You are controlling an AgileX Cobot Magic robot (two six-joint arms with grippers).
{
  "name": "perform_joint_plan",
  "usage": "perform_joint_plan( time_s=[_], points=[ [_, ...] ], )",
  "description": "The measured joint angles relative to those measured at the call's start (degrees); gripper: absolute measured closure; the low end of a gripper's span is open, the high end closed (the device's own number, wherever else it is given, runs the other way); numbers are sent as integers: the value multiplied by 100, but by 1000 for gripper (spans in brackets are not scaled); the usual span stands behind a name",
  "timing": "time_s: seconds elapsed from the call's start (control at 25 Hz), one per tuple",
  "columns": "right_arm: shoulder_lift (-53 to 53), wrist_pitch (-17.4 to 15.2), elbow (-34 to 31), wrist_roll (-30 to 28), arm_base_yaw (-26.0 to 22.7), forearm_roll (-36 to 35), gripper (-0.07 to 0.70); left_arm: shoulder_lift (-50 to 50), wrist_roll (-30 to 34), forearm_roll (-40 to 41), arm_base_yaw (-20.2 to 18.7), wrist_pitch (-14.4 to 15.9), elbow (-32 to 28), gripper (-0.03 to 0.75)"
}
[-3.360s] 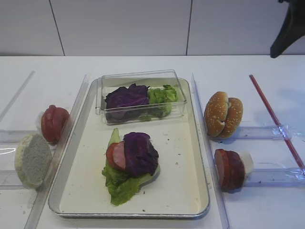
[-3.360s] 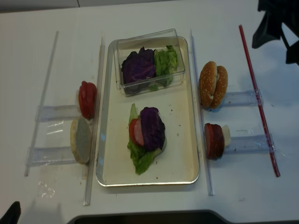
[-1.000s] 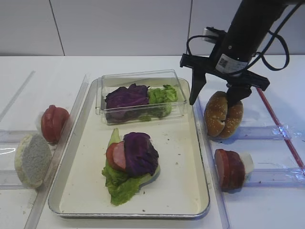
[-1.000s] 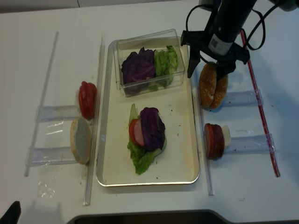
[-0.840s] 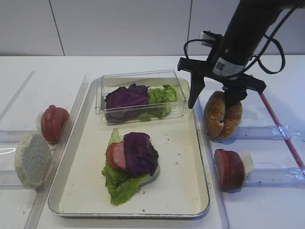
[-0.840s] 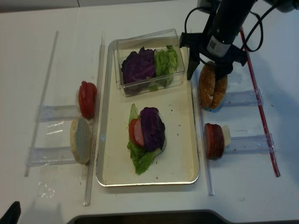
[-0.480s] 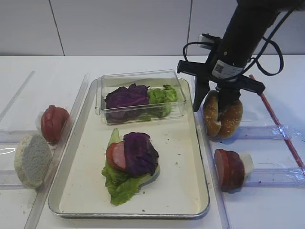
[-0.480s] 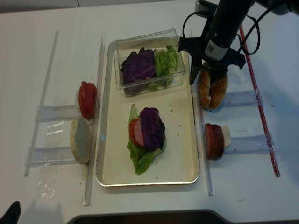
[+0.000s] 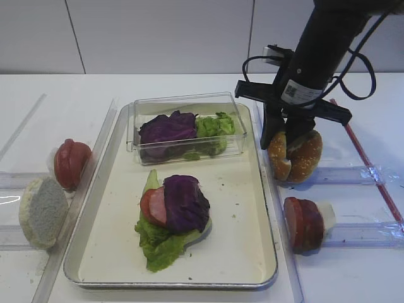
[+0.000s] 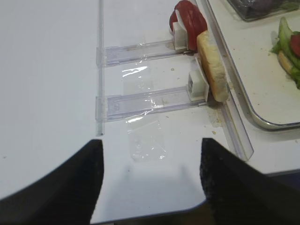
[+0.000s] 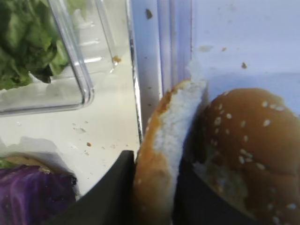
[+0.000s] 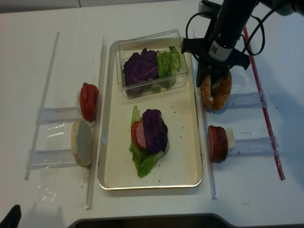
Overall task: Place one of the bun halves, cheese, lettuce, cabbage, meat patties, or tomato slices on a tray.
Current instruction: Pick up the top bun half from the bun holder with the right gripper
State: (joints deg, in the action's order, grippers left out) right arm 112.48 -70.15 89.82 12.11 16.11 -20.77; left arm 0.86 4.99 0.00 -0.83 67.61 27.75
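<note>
Two sesame bun halves stand on edge in a clear holder right of the tray (image 9: 273,243). My right gripper (image 9: 282,148) (image 11: 157,187) is shut on the left bun half (image 9: 278,159) (image 11: 161,140), one finger on its crust and one on its white cut face. The other bun half (image 9: 308,154) (image 11: 248,140) leans against it. On the tray lies a stack of lettuce (image 9: 158,243), a tomato slice (image 9: 150,205) and cabbage (image 9: 184,202). My left gripper (image 10: 150,183) hangs open over bare table at the front left, holding nothing.
A clear box (image 9: 186,126) of cabbage and lettuce sits at the tray's back. Meat patties (image 9: 304,224) stand in a holder on the right. Tomato slices (image 9: 71,164) and a pale bun half (image 9: 43,211) stand at the left. A red stick (image 9: 366,158) lies far right.
My right gripper has come down over the bun pair, and its jaws have closed from wide apart onto the left bun half. The left arm has not moved.
</note>
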Motion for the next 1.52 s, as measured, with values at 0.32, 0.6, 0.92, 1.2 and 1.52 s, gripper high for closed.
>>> perform_joint_plan(
  time_s=[0.32, 0.6, 0.92, 1.2, 1.52],
  points=[
    [0, 0, 0, -4, 7, 36, 484, 0, 0, 0, 0, 0, 0, 290],
    [0, 0, 0, -51, 7, 14, 489, 0, 0, 0, 0, 0, 0, 290],
    [-53, 0, 0, -51, 7, 14, 491, 0, 0, 0, 0, 0, 0, 290],
    [-206, 0, 0, -60, 7, -79, 493, 0, 0, 0, 0, 0, 0, 290],
    [-209, 0, 0, -94, 7, -318, 493, 0, 0, 0, 0, 0, 0, 290]
  ],
)
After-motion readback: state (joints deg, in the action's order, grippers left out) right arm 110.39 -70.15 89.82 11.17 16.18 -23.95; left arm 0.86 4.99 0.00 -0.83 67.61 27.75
